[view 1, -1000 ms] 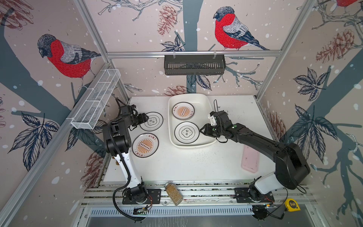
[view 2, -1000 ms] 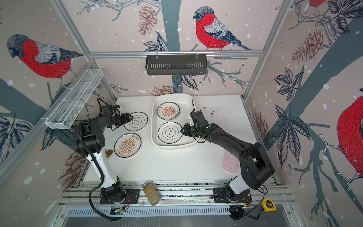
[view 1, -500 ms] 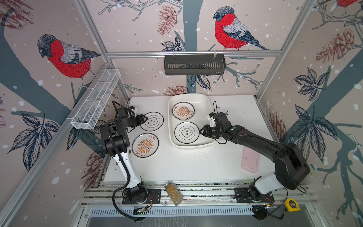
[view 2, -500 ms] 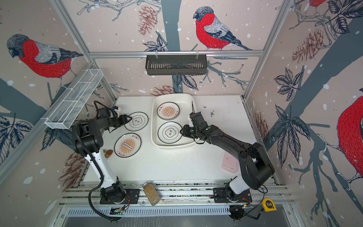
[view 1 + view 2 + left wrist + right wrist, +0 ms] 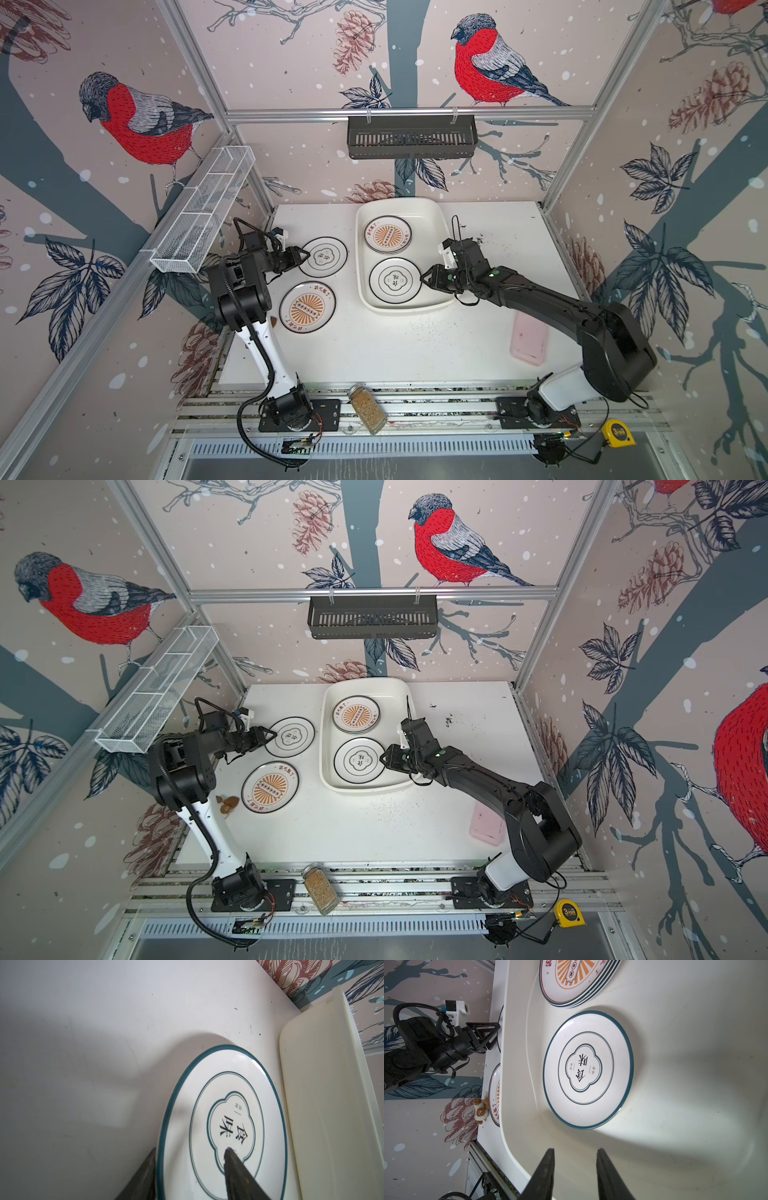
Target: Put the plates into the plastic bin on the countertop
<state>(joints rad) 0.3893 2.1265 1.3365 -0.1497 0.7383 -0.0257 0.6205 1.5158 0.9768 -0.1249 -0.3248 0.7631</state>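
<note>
My left gripper [image 5: 306,254] straddles the near rim of the cloud plate [image 5: 329,261], jaws apart, unclamped; the plastic bin [image 5: 428,224] lies to the right, just past it.

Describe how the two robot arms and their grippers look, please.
Both the left arm and right arm are black, each with one white link near its base. Black cables loop along them. The left gripper and right gripper have black, tapered jaws.

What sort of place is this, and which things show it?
Likely a robot lab cell mocked up as a kitchen: two arms bolted at a white countertop, aluminium frame rails, plates beside a plastic bin.
</note>
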